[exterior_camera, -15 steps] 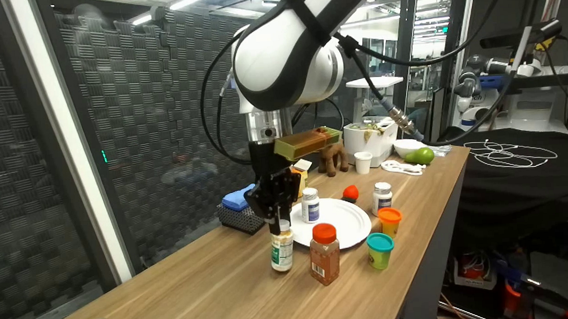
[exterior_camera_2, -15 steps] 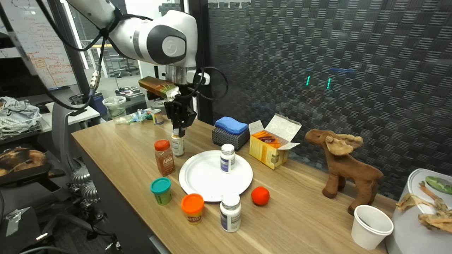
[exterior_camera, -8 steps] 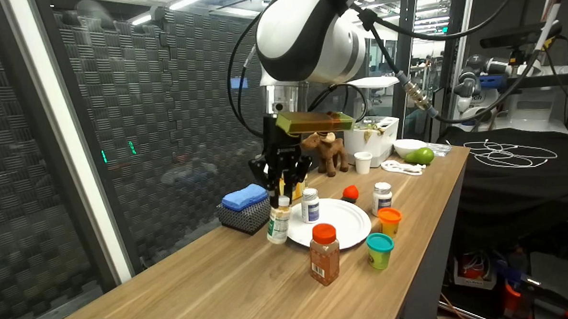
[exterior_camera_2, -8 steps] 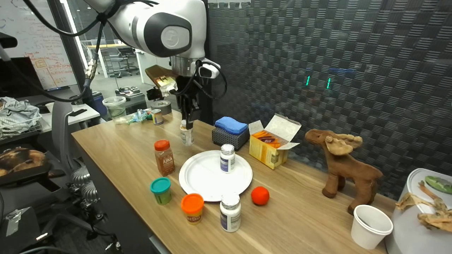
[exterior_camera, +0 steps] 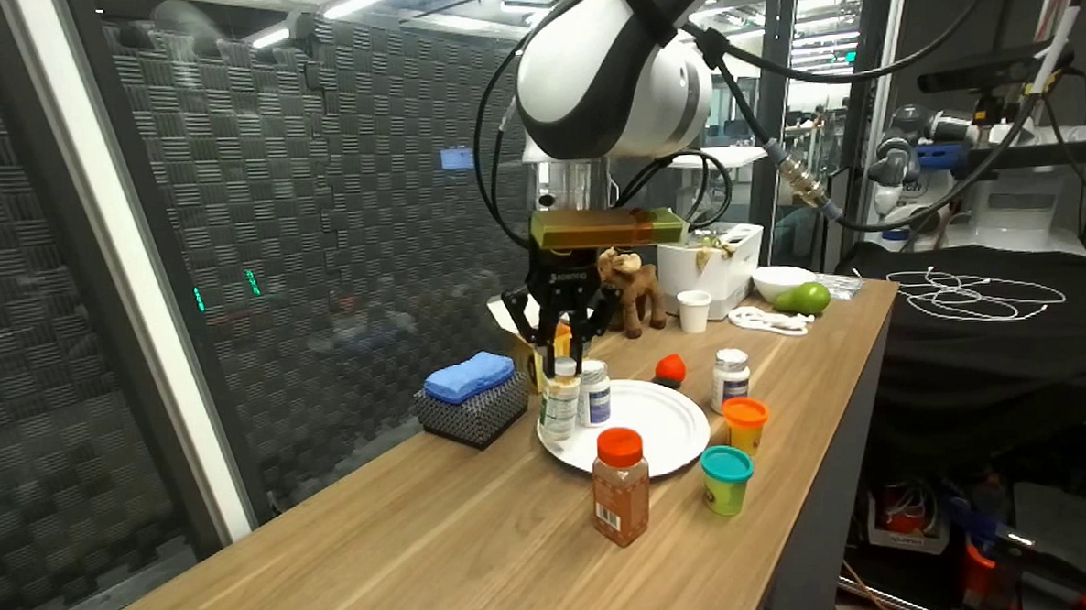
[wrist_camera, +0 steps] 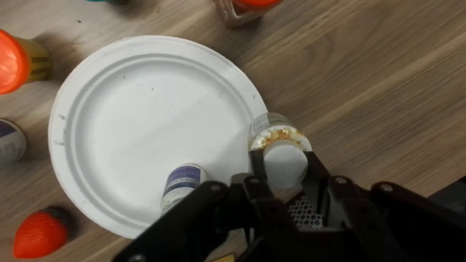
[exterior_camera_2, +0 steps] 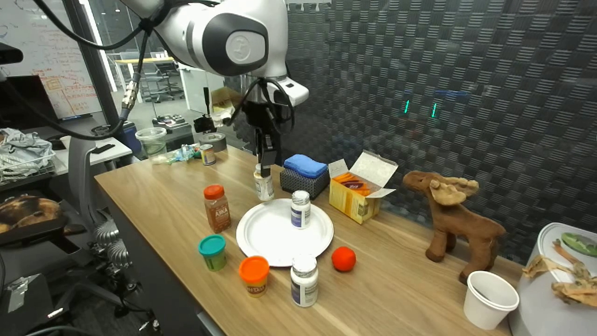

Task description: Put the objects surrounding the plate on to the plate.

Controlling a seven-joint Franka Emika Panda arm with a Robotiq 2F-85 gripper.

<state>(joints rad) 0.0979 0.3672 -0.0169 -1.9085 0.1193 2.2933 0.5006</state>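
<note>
My gripper [wrist_camera: 283, 160] is shut on the cap of a white bottle with a green label [exterior_camera: 560, 412], which hangs nearly upright. In the wrist view this bottle overlaps the rim of the white plate [wrist_camera: 153, 116]; I cannot tell whether it touches. Another white bottle, with a purple label [exterior_camera_2: 300, 215], stands on the plate. Around the plate are the brown red-capped bottle [exterior_camera_2: 217, 213], the green cup with a teal lid [exterior_camera_2: 213, 257], an orange-lidded yellow cup [exterior_camera_2: 254, 281], one more white bottle [exterior_camera_2: 304, 285] and the red strawberry [exterior_camera_2: 343, 259].
Behind the plate stand an open yellow box [exterior_camera_2: 354, 203] and a dark patterned box [exterior_camera_2: 298, 183] with a blue cloth [exterior_camera_2: 305, 165] on top. Further along are a brown plush moose [exterior_camera_2: 459, 219], white paper cups [exterior_camera_2: 489, 298] and a white bin [exterior_camera: 734, 274]. A dark wall backs the table.
My gripper has lifted the green-labelled bottle from the table beside the brown bottle and carried it to the plate's rim. The other objects have stayed in place.
</note>
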